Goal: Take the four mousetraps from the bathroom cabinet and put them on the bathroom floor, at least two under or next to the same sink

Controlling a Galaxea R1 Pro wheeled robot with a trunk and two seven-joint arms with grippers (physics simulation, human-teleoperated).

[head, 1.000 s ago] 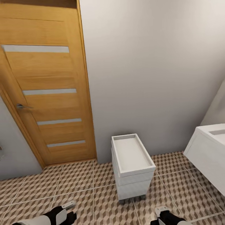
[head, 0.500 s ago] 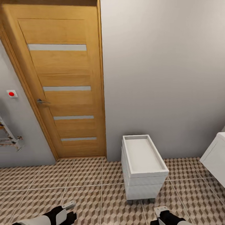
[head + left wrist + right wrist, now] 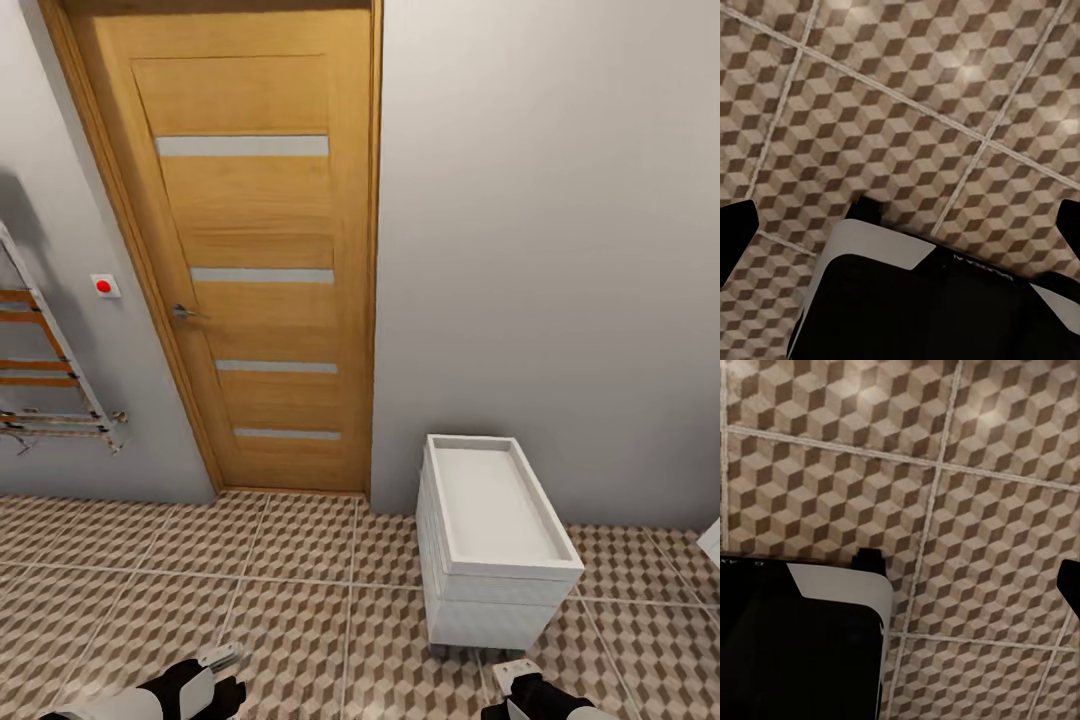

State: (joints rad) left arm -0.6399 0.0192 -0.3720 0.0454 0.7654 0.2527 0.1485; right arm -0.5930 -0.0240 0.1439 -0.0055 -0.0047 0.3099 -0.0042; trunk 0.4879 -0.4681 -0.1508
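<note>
Zero mousetraps in sight yet, we're just facing a door and a wall.

We've got the wooden door [image 3: 262,270] ahead, a small white drawer unit [image 3: 492,545] against the wall beside it, and a towel rail [image 3: 45,370] on the side wall, all over the bathroom floor [image 3: 300,600] with its cube tiles. Left gripper [image 3: 222,672] and right gripper [image 3: 515,683] hang low over bare tile with nothing in them; the left one's fingers look spread wide in its wrist view, the right one we honestly can't tell. The cabinet and traps must be somewhere else. Our guess for later: those traps are light, stiff little boards, so pinch the wooden edges and stay off the spring bits.
</note>
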